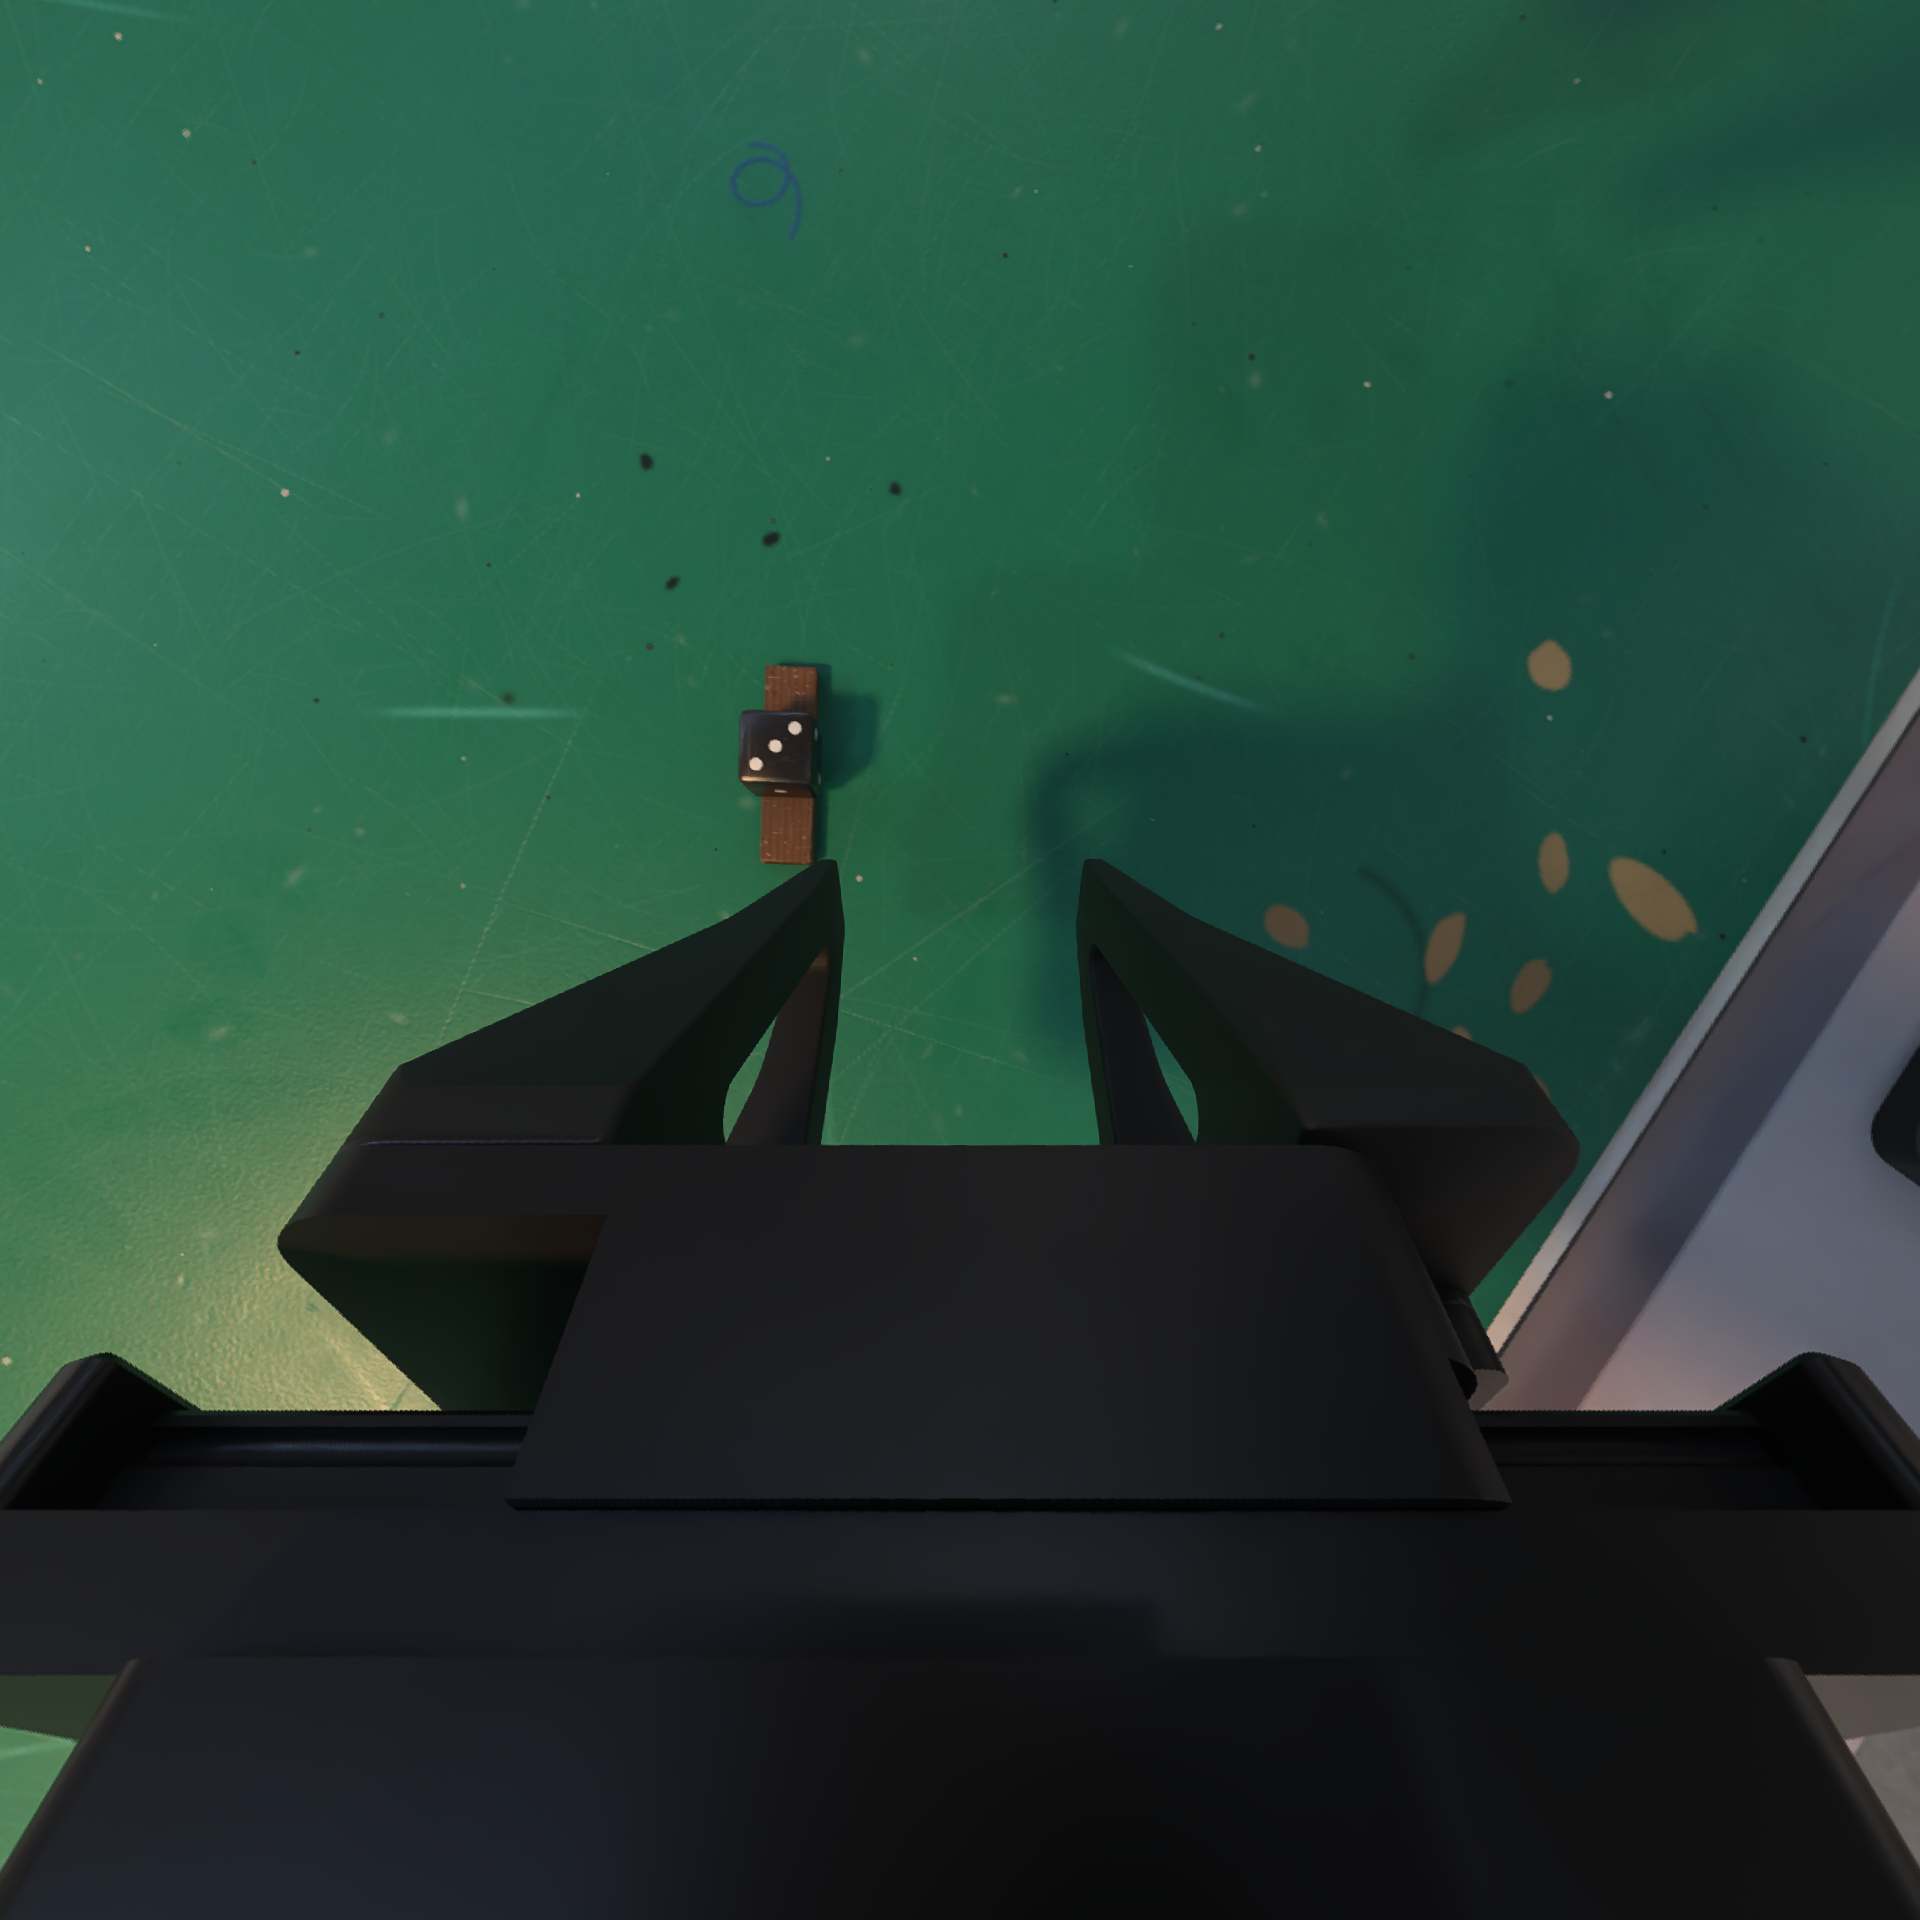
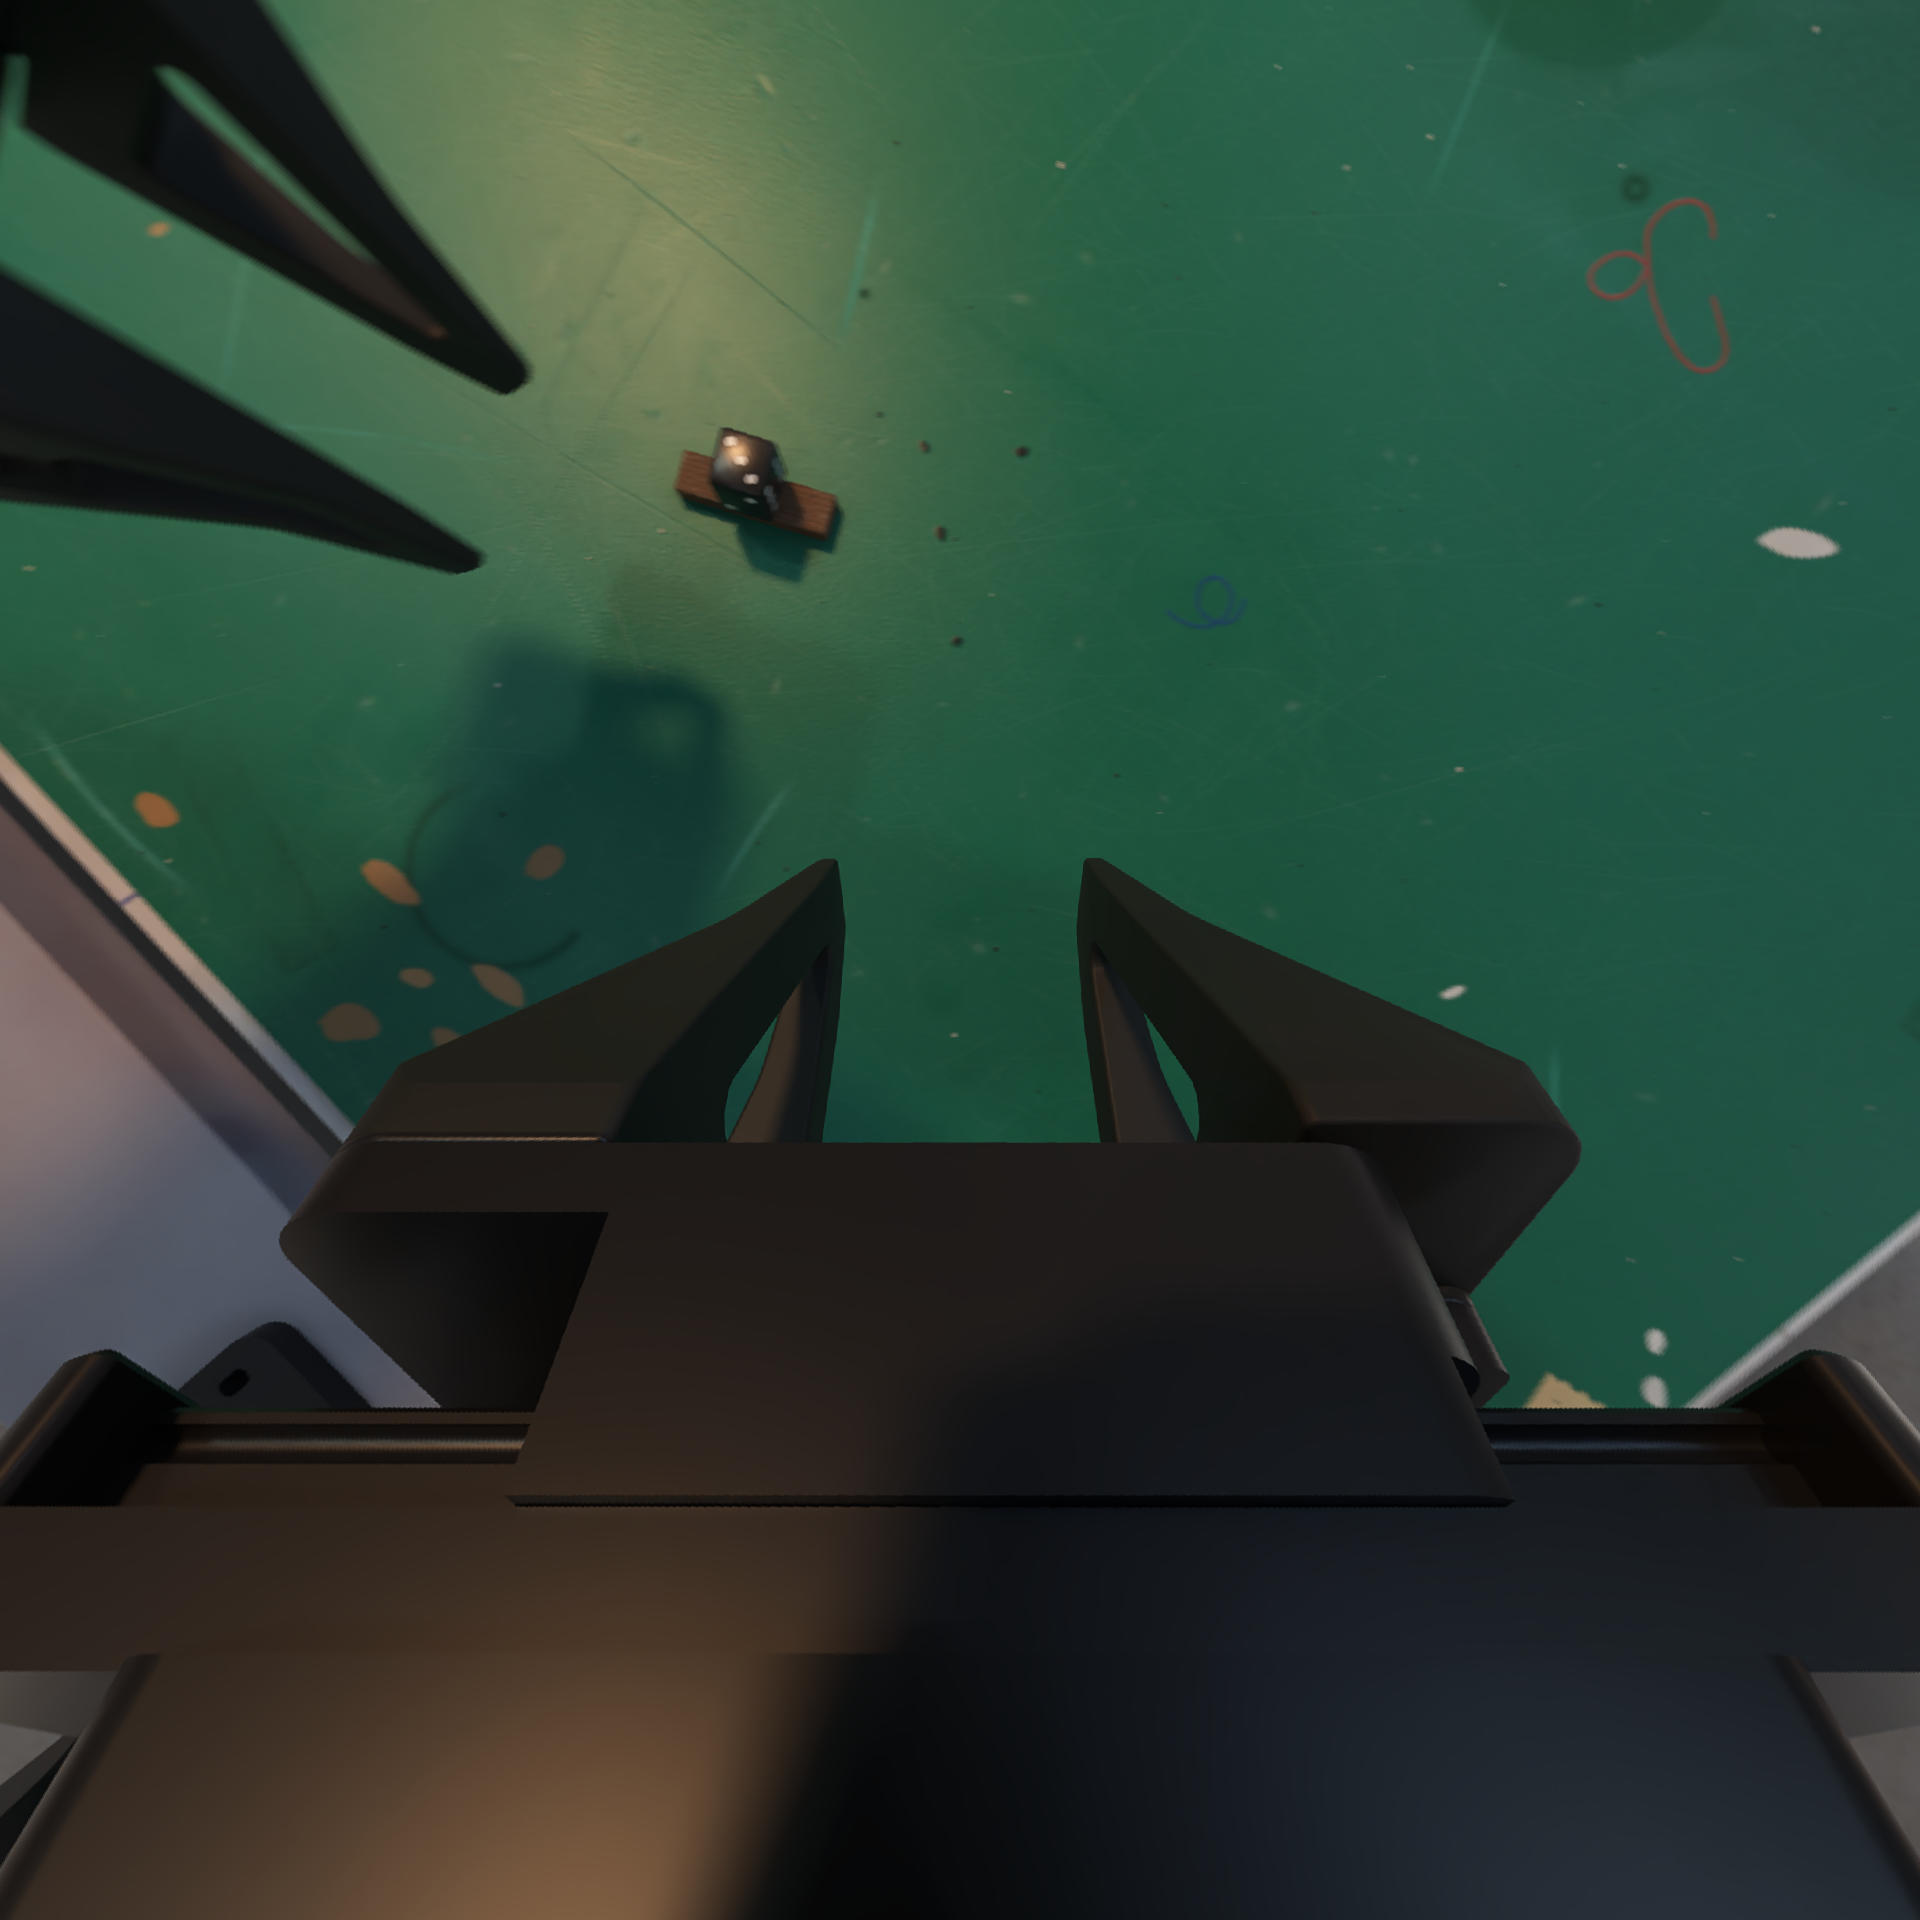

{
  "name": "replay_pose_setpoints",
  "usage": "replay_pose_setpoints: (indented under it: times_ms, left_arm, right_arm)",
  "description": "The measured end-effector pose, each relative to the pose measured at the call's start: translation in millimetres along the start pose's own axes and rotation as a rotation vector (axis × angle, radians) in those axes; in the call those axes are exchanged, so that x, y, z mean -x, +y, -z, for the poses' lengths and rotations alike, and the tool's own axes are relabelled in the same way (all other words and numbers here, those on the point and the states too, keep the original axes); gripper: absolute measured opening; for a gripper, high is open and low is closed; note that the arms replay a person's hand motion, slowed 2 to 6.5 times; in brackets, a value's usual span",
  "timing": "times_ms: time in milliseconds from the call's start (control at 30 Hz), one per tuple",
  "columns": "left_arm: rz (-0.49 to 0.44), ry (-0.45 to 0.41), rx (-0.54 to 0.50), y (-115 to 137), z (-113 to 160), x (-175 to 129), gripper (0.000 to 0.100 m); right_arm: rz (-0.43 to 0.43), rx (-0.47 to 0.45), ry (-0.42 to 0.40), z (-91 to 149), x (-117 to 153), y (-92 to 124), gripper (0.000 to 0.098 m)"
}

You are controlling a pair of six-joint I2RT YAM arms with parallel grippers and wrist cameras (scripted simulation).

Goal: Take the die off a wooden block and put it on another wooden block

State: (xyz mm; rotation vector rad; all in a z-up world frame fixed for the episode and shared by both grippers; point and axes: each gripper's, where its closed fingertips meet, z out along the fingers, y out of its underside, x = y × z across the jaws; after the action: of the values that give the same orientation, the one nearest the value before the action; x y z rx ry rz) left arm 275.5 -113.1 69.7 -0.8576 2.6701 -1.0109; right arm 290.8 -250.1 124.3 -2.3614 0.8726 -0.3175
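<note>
A: Where's the die (image 1: 778,748)?
B: Centred on a flat wooden block (image 1: 788,829), three pips up, mid-table, far from the edges. The block's long axis runs toward the left gripper (image 1: 958,883).
A: Grippers?
B: Both spread, empty; the right gripper (image 2: 958,883) hangs back, probably so the left can take it.

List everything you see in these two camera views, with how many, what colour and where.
die: one, black with white pips, on the middle of the wooden block.
wooden block: one, brown, flat on the mat, ahead of the left pincer.
mat: one, green, scuffed and speckled, with small pen squiggles.
pale surface: grey, beyond the mat's edge.
left pincer: one, black, open, empty, above the mat.
right pincer: one, black, open, empty, farther from the die.
</note>
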Motion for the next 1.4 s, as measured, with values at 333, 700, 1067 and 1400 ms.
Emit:
replay_pose_setpoints:
  times_ms: [333,700,1067,1400]
  left_arm:
    - [-0.025,-0.009,-0.028,11,10,-14,0.036]
    - [-0.045,-0.031,-0.022,23,12,-20,0.036]
    - [-0.037,0.001,-0.007,30,11,-26,0.036]
    - [-0.03,0.044,-0.008,32,14,-33,0.036]
  right_arm:
    - [-0.049,0.191,0.074,-17,-51,-17,0.037]
    - [-0.15,0.487,0.106,-53,-92,-9,0.0376]
    - [-0.243,0.671,0.157,-84,-117,1,0.0373]
    - [-0.307,0.762,0.205,-97,-127,6,0.0316]
